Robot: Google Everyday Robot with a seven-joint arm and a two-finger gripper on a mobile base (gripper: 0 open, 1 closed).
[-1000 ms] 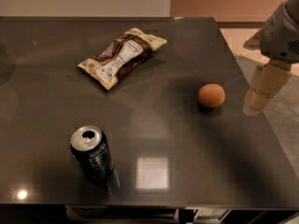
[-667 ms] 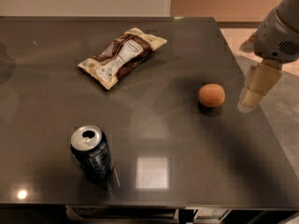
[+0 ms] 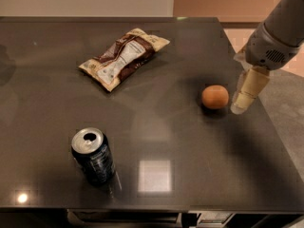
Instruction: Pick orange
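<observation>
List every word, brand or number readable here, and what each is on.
Crinkled brown-and-white snack bag: print present, too blurred to read.
Dark blue soda can: no legible label.
Small round orange fruit: unmarked.
Beige end effector, just right of the orange fruit: no text.

Small round matte orange [image 3: 215, 97], plain, unheld, resting on dark table [image 3: 190, 141] near its edge, pincer [image 3: 240, 106] just beside it
</observation>
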